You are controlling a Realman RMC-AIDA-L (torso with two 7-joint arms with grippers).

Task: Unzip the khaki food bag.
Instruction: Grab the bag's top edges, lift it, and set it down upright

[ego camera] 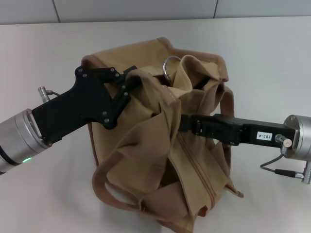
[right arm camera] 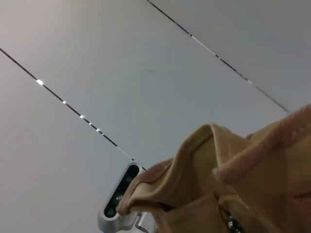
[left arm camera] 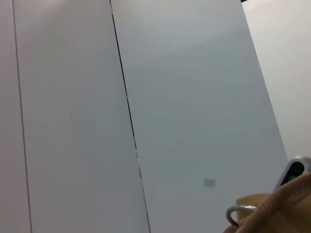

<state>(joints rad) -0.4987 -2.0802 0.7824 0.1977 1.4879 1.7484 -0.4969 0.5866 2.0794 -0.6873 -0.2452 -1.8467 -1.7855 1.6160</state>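
Tan canvas khaki food bag (ego camera: 160, 160) mid-table; left gripper (ego camera: 132, 77) pinching its top edge, right gripper (ego camera: 184, 124) buried in fabric, fingers' state impossible to tell.

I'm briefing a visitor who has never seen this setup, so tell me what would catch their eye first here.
The boxy tan canvas bag with wide strap handles sits crumpled mid-table, its zipper line running down the near face. The black left pincer presses into the fabric at the bag's upper left, while the black right pincer reaches into the folds from the right. A silver metal ring gleams at the bag's top.
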